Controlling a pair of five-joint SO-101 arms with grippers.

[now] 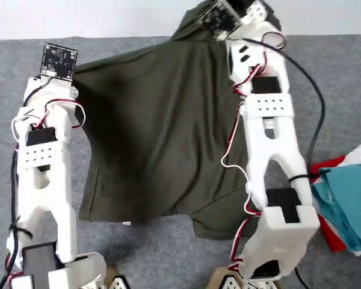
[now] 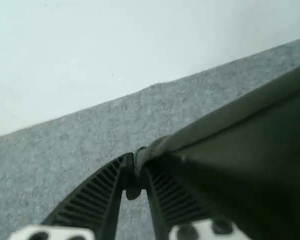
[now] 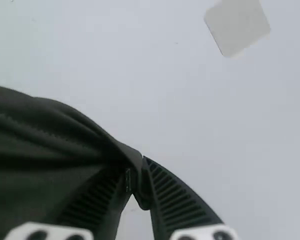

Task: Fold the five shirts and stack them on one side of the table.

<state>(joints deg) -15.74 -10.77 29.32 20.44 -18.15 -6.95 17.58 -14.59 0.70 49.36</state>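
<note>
Looks like a lab test bench: grey felt table (image 1: 162, 256), bare white wall (image 1: 108, 18).

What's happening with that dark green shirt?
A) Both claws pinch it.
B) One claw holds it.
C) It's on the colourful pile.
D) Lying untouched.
A: the left claw and the right claw are each shut on an edge of the dark green shirt.

Left arm (image 1: 45, 156) and right arm (image 1: 271, 138) extended, fingers (image 2: 105, 190) pinched.

No text can be read, save a faint white mark, illegible, on the teal shirt (image 1: 348, 201).
</note>
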